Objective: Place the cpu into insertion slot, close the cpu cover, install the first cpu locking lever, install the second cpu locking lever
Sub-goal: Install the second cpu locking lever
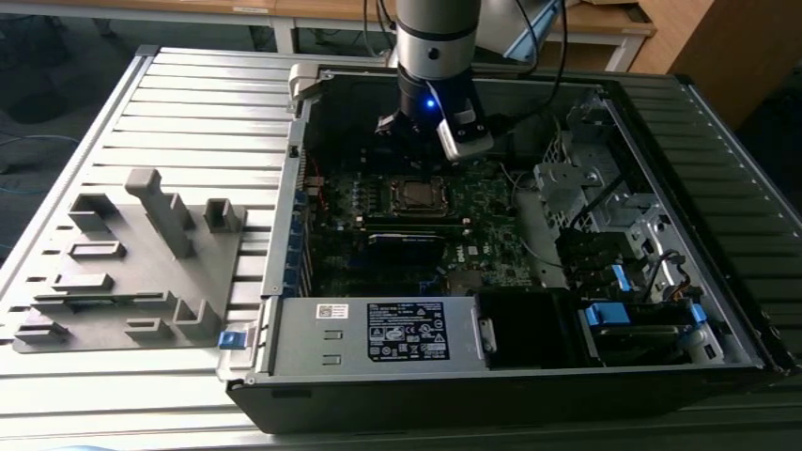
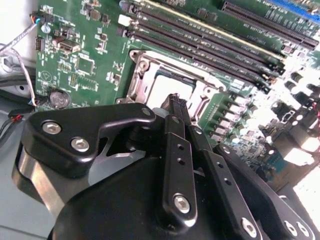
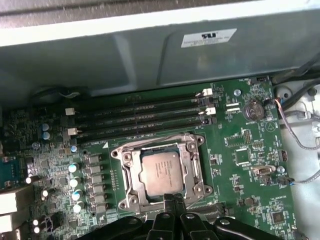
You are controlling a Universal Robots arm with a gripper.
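Note:
The cpu (image 3: 161,173), a dull silver square, lies in the insertion slot (image 3: 131,156) on the green motherboard. The cpu cover (image 3: 131,181), a silver frame, lies flat around it. Thin lever rods (image 3: 150,141) run along the frame's edges; I cannot tell whether they are latched. My gripper (image 3: 173,199) hovers just beside the socket's edge, its black fingers pressed together on nothing. In the second wrist view the gripper (image 2: 176,100) points at the cpu (image 2: 170,86) and the cover (image 2: 141,75). In the exterior view the gripper (image 1: 441,141) hangs above and behind the socket (image 1: 414,194).
Long black memory slots (image 3: 140,117) run beside the socket, and capacitors (image 3: 75,182) stand on another side. The open computer case (image 1: 376,331) walls the board in, with drive bays and cables (image 1: 614,235) at the exterior view's right. A grey fixture (image 1: 126,263) sits on the exterior view's left.

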